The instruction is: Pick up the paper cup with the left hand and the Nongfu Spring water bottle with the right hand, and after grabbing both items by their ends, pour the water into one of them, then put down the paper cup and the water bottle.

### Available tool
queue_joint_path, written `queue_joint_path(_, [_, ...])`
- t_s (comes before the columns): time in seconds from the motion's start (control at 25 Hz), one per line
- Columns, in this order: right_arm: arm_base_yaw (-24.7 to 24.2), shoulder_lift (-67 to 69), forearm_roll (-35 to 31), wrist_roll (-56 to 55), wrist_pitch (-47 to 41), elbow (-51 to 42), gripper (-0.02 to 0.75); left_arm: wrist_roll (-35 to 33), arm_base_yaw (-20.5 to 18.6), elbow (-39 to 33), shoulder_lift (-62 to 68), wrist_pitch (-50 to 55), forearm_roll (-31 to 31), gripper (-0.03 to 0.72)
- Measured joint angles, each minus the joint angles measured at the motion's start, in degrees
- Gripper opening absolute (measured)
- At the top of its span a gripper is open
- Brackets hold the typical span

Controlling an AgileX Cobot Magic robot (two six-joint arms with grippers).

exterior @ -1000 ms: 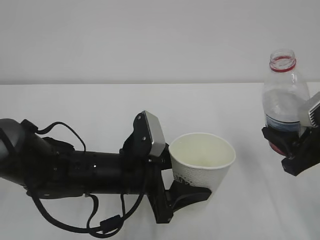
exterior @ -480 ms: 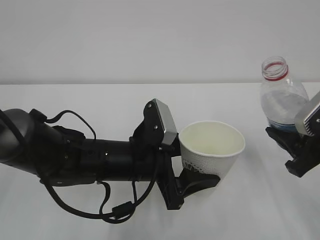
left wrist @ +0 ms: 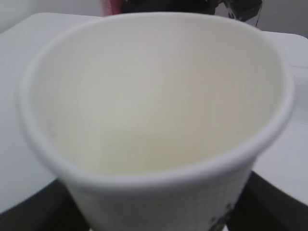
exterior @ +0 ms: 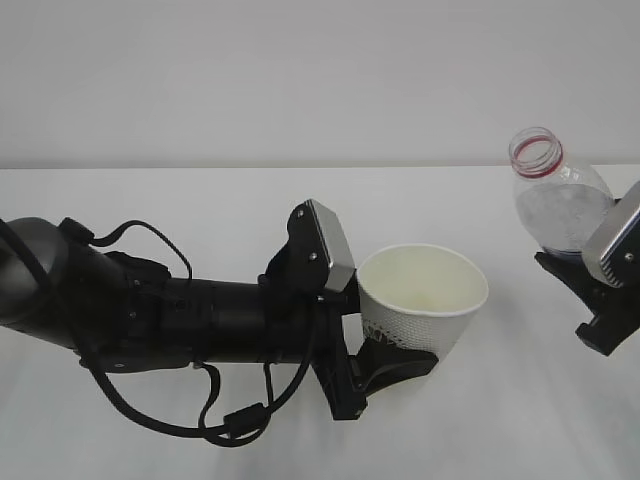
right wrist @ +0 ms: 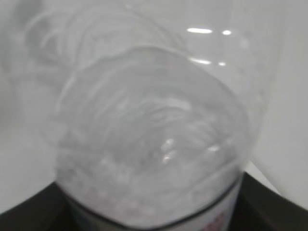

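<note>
Vs half a sec ago, the bottle point(exterior: 556, 195) leans further left toward the cup point(exterior: 421, 308); its open mouth w/ the red neck ring sits lower and more to the left. The left arm point(exterior: 170, 322) and cup look unchanged in that span; over the full sec they've shifted right a bit.

The left gripper point(exterior: 385, 365) is clamped around the lower part of the paper cup, holding it up off the white bench point(exterior: 150, 210), mouth open and tipped slightly. In the left wrist view the cup point(left wrist: 159, 115) fills the frame, cream inside, no liquid visible in it. Dark print shows on its lower side.

The right gripper point(exterior: 585, 295) grasps the bottle low down at the right edge of the exterior view, jaws closed on its body. Right wrist view: the clear ribbed bottle point(right wrist: 154, 144) looms close and blurred, w/ black gripper parts at the bottom corners.

Cup and bottle are apart, w/ bare bench between them. Nothing stands between bottle mouth and cup rim. Plain pale wall point(exterior: 300, 80) behind.
</note>
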State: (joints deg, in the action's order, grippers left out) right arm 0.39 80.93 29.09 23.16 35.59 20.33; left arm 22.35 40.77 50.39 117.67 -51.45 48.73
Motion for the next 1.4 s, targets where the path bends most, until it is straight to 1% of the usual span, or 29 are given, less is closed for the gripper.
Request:
queue_joint_path(0.64, [0.00, 0.00, -0.14, 0.69, 0.10, 0.00, 0.484, 0.00, 0.00, 0.00, 0.00, -0.08, 0.21, 0.530])
queue_joint_path(0.84, [0.00, 0.00, -0.25, -2.26, 0.49, 0.00, 0.484, 0.00, 0.00, 0.00, 0.00, -0.32, 0.21, 0.529])
queue_joint_path(1.04, [0.00, 0.00, -0.25, -2.59, 1.73, 0.00, 0.484, 0.00, 0.00, 0.00, 0.00, -1.35, 0.21, 0.528])
queue_joint_path(1.28, [0.00, 0.00, -0.25, 0.50, 3.08, 0.00, 0.484, 0.00, 0.00, 0.00, 0.00, -2.47, 0.67, 0.528])
queue_joint_path(1.4, [0.00, 0.00, -0.25, 4.89, 4.11, 0.00, 0.484, 0.00, 0.00, 0.00, 0.00, -2.73, 0.89, 0.528])
